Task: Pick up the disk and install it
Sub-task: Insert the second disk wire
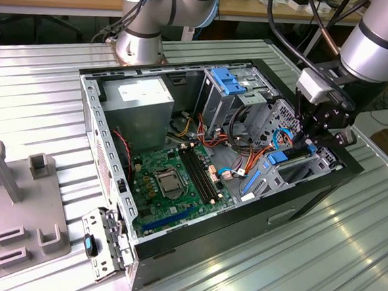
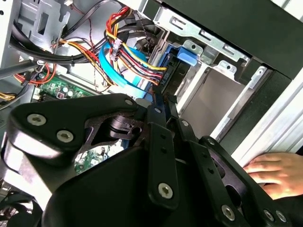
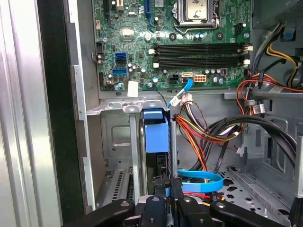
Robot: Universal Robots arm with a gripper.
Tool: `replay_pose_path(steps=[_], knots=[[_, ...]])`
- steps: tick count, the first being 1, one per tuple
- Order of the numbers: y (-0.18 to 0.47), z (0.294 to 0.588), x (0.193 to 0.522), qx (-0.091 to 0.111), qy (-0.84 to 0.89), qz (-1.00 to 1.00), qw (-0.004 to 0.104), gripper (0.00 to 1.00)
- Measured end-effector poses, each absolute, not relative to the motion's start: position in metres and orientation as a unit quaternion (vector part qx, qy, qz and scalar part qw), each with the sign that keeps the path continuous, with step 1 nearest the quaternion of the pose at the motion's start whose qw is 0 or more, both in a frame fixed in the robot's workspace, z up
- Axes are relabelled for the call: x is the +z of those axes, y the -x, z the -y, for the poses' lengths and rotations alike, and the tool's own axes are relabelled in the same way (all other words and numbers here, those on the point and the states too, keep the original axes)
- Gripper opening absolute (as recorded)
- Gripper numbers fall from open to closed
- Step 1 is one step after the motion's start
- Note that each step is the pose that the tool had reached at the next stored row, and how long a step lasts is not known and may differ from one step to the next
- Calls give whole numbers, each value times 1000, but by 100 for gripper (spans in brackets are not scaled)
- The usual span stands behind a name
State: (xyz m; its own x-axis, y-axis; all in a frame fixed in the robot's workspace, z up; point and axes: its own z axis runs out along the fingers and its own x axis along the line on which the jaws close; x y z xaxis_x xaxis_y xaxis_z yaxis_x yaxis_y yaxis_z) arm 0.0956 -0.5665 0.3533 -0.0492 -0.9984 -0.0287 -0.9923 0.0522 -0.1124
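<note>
Blue plastic rails mark the disk (image 1: 290, 157), which stands on edge in the drive bay (image 1: 318, 167) at the corner of the open computer case (image 1: 108, 153) toward the exterior view's right. The gripper (image 1: 311, 141) hangs directly above it there, its black fingers reaching down to the disk's upper edge. In the first wrist view the disk (image 3: 156, 142) runs straight out from between the gripper (image 3: 168, 189) fingers, its blue end tab at the far end close to the bay's metal lip, and the two fingers (image 3: 179, 191) sit pressed close on either side of its thin edge, clamped on it. In the second wrist view the gripper (image 2: 158, 111) linkage covers most of the disk (image 2: 185, 54), leaving the blue tab and a strip of rail visible against the grey bay wall.

A flat light-blue data cable (image 3: 201, 178) loops just beside the gripper on the side away from the case wall, and a bundle of red, yellow and orange power wires (image 3: 199, 130) lies near the disk's far end. Beyond the bay lies the green motherboard (image 1: 172, 184) with its CPU socket (image 1: 167, 181) and black memory slots (image 3: 201, 53).

A person's hand (image 2: 277, 172) rests on the ribbed metal table (image 1: 292, 257) outside the case, seen in the second wrist view.
</note>
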Motion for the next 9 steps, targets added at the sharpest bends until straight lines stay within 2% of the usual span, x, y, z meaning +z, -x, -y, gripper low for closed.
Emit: replay_pose_path(steps=[9], knots=[[-95, 566, 349, -31, 692, -720, 50, 16]])
